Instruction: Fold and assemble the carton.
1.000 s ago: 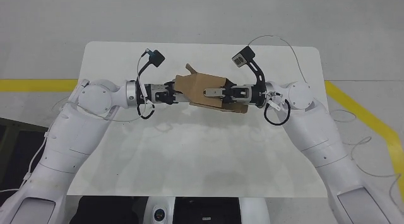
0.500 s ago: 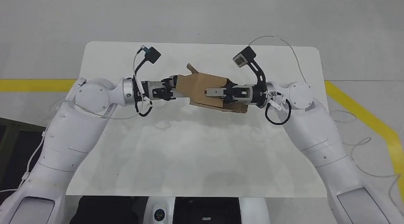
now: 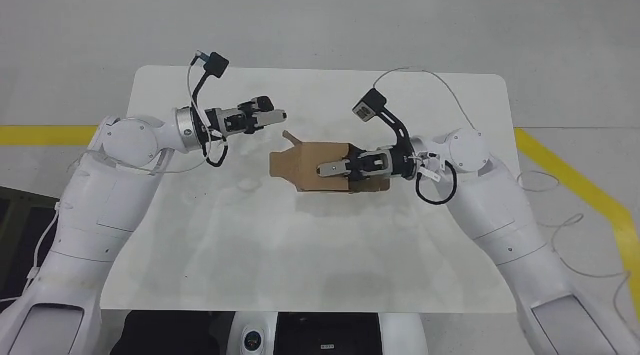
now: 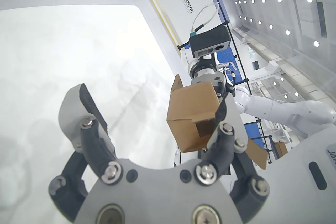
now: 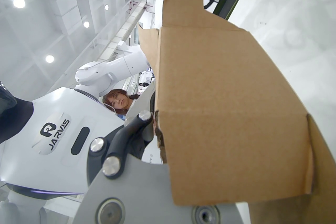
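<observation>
A brown carton (image 3: 312, 167) hangs well above the middle of the white table (image 3: 200, 245), lying lengthwise with loose flaps at its left end. My right gripper (image 3: 336, 167) is shut on the carton's right part, one finger on its top face. In the right wrist view the carton (image 5: 225, 114) covers most of the gripper, and one finger (image 5: 143, 116) shows beside its wall. My left gripper (image 3: 272, 113) is open and holds nothing, just behind the left end of the carton. The left wrist view shows its spread fingers (image 4: 86, 104) and, beyond them, the carton (image 4: 193, 114) with an unclosed end.
The white table has free surface on all sides of the carton. A yellow floor line (image 3: 50, 135) runs past both table ends. No other objects stand on the table.
My left gripper has pulled away from the carton's left end, back and to the left. My right gripper has brought the carton slightly nearer the front edge and leftward.
</observation>
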Robot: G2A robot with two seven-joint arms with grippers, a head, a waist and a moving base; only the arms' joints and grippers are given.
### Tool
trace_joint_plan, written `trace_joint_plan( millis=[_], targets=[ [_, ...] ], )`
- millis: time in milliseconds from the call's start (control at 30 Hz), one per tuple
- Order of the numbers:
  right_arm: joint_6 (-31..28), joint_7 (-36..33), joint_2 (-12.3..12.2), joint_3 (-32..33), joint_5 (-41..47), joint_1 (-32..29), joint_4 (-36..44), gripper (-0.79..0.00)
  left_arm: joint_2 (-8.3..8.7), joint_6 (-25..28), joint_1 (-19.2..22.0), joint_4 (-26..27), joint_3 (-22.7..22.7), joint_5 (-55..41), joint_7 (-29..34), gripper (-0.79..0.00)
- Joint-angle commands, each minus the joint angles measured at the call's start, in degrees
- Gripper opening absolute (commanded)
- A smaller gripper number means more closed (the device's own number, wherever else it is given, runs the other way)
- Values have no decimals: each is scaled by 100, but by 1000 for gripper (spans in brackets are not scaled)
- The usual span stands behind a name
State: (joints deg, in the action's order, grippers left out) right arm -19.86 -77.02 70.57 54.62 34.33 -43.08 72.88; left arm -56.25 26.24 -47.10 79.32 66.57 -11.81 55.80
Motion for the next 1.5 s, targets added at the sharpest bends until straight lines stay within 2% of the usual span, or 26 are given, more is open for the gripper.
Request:
trace_joint_plan(
  millis=[0,667,1467],
  targets=[
    [-38,4,16,-23,14,41,-40,-785,-6,-5,4,-2,-38,17,40,0],
    [-293,185,83,62,242,118,-207,-785,0,30,-114,343,-198,-110,651,0],
    [-312,196,107,126,160,77,-239,-785,6,126,-171,451,-217,24,602,0]
  ],
)
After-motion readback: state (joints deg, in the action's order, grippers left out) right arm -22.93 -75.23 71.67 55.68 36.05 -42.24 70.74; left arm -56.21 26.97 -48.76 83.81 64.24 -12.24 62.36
